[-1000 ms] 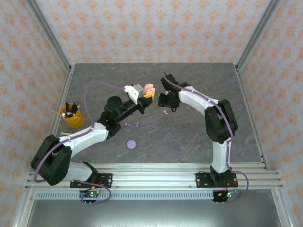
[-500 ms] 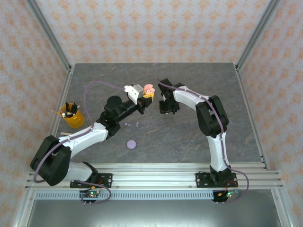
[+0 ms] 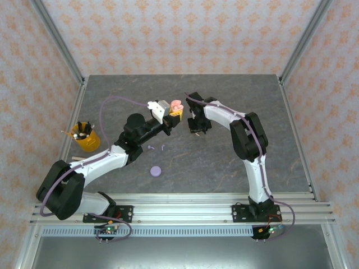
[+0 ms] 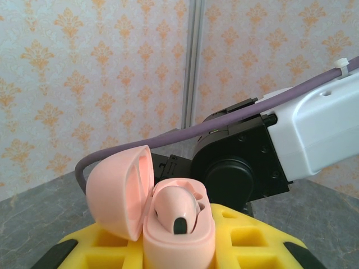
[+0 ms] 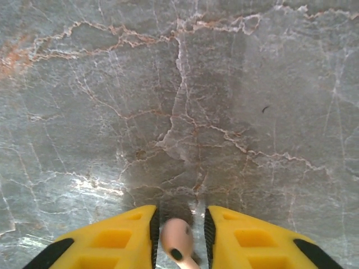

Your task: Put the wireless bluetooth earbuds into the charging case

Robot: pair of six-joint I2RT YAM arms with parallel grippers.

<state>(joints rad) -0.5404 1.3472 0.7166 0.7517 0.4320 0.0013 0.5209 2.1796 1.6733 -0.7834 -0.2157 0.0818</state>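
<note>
Grey marble table [image 3: 224, 162], patterned walls. Pink earbud [image 5: 177, 238] lain on table between right gripper [image 5: 179, 221] fingers, stem toward wrist; jaws narrowly apart, no firm grip seen. Charging case [image 4: 178, 232] held clamped in left gripper [image 3: 174, 112], just left, raised, lid open, seated earbud [image 4: 175, 208] inside; free socket judged target.

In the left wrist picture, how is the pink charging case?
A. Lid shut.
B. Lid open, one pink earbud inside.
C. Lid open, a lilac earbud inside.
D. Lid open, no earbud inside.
B: the pink charging case, held in the left gripper, has its lid swung open and one pink earbud seated in it.
</note>
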